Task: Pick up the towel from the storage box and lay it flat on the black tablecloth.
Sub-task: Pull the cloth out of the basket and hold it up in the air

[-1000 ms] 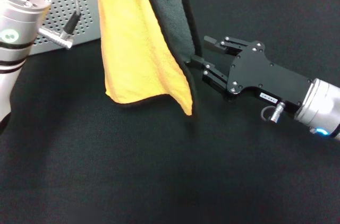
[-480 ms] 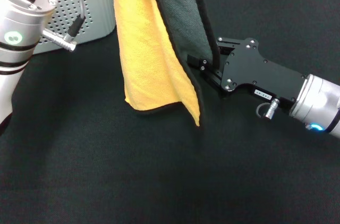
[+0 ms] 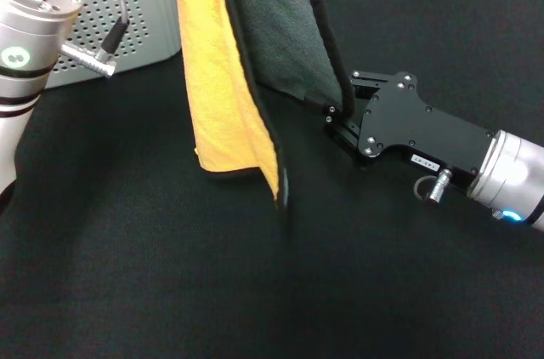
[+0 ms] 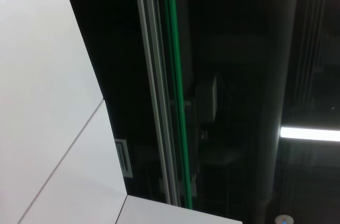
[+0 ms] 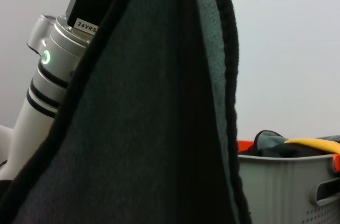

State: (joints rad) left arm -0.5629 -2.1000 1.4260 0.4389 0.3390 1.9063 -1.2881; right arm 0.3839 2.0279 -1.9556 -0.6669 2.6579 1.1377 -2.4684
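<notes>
The towel [image 3: 225, 78] hangs upright over the black tablecloth [image 3: 170, 282], yellow side towards my left arm and grey-teal side [image 3: 285, 27] towards the right. Its top runs out of the head view. In the right wrist view the towel [image 5: 149, 128] fills the front and its edge rises to my left gripper [image 5: 87, 1], which holds it up. My right gripper [image 3: 338, 116] is low over the cloth, part open at the towel's dark lower edge. The storage box [image 3: 136, 10] stands behind the towel at the back left.
My left arm [image 3: 25, 36] rises at the left edge, a cable beside it. The box [image 5: 287, 187] holds more cloths, orange, yellow and dark. The left wrist view shows only wall and ceiling.
My right gripper, open beside the towel a second ago, is closing on its lower edge. The grey-teal side is pulled towards it, and the hanging yellow fold has narrowed and swung.
</notes>
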